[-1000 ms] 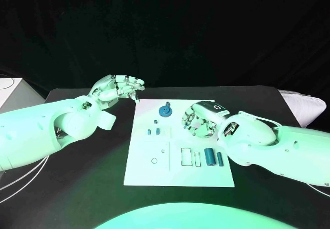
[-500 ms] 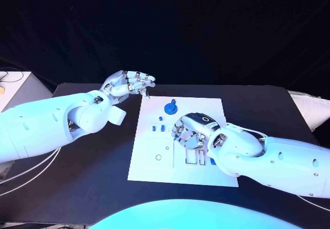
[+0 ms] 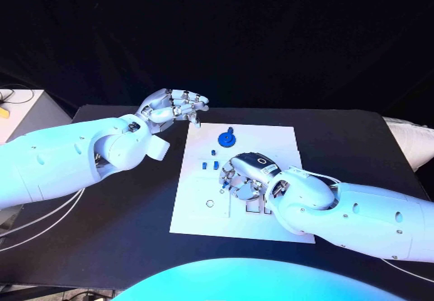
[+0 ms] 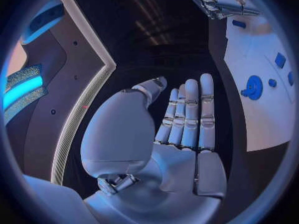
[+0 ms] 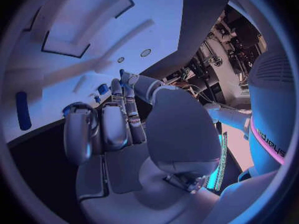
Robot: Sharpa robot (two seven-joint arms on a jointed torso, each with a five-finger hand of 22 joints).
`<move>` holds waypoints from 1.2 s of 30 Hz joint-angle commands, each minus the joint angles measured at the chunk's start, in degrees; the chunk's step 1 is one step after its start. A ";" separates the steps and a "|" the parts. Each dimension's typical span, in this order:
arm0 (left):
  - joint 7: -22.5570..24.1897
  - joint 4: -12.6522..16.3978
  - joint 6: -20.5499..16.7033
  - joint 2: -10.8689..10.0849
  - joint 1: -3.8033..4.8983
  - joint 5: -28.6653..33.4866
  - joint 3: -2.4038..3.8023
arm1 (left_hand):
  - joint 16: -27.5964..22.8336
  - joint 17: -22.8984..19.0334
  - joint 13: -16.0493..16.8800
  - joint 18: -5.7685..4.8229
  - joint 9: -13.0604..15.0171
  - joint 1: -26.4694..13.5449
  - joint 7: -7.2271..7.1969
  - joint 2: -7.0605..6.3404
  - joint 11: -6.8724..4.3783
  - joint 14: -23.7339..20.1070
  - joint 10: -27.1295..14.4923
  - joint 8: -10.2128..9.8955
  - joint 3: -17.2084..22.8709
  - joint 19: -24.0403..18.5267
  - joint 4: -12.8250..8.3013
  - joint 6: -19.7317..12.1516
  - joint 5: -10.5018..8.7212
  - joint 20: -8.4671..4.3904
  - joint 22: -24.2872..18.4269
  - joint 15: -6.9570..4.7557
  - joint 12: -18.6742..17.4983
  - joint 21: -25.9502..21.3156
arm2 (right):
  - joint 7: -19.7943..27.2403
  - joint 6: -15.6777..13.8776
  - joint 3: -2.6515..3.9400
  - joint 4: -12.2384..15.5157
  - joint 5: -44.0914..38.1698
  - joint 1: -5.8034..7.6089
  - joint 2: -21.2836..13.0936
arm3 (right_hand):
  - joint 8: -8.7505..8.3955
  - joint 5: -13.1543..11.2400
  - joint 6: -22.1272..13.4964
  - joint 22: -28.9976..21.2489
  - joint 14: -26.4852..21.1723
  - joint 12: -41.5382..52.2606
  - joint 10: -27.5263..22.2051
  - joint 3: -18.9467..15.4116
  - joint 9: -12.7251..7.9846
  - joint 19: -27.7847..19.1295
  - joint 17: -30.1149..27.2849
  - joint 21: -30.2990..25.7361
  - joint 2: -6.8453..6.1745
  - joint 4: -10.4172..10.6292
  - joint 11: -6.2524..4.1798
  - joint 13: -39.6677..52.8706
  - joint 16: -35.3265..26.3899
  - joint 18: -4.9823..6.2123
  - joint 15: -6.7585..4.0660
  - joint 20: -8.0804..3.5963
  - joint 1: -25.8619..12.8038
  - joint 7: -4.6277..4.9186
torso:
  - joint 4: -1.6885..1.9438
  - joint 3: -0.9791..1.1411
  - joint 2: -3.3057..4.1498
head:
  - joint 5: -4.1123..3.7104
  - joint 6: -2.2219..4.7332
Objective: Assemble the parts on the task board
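The white task board point(image 3: 280, 139) lies in the middle of the black table. A round blue part point(image 3: 226, 138) sits near its far edge, with small blue parts point(image 3: 210, 165) just below it. My right hand point(image 3: 243, 178) hangs low over the board's middle, fingers curled beside those small parts. In the right wrist view a small blue piece point(image 5: 67, 109) shows at the curled fingers point(image 5: 81, 134); whether they hold it is unclear. A blue cylinder point(image 5: 23, 109) lies on the board. My left hand point(image 3: 174, 106) hovers off the board's far left corner, fingers point(image 4: 190, 114) half curled and holding nothing.
A pale box point(image 3: 22, 110) stands at the table's left edge and a white cushion point(image 3: 414, 139) at the right. Outlined slots and holes point(image 3: 210, 203) mark the board's near half. Bare black table point(image 3: 127, 207) lies left of the board.
My right hand has moved nearer and to the left over the board, from beside the round part to the small parts. The left hand has barely moved.
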 commanded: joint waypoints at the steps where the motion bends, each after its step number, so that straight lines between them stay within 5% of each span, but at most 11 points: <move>1: 0.13 -0.02 1.60 0.16 0.00 -0.45 0.03 | -0.23 -0.07 0.00 0.23 -0.07 0.09 0.36 -0.13 0.22 -0.11 -0.28 -0.30 -0.19 0.06 0.13 -0.06 -0.13 0.08 0.06 0.18 -0.25 0.02 | 0.78 0.39 0.01 -0.17 -1.22 -0.14 0.25 | 0.16 0.43 0.00 1.70 1.15 0.08 3.57 0.36 0.07 0.22 -0.03 -0.38 0.61 -0.09 -3.42 4.95 -0.13 -0.72 -0.30 -0.41 0.02 0.18 | 0.03 -0.03 -0.01 | 0.42 -0.14; 36: -0.41 -0.15 1.82 0.14 0.00 -0.45 0.02 | -0.29 -0.10 0.00 0.23 -0.10 0.04 0.44 0.01 0.29 -0.18 -0.35 -0.37 -0.21 -0.04 0.28 -0.15 -0.11 0.13 0.06 0.24 -0.30 -0.04 | -1.03 1.99 -0.23 -1.78 -3.46 -1.25 1.52 | 0.16 0.59 -0.07 1.88 1.10 0.01 3.51 0.40 0.13 0.26 -0.25 -0.23 0.59 -0.13 -3.37 5.09 -0.22 -0.76 -0.26 -0.39 -0.13 0.24 | -0.01 -0.06 -0.06 | 0.78 -0.14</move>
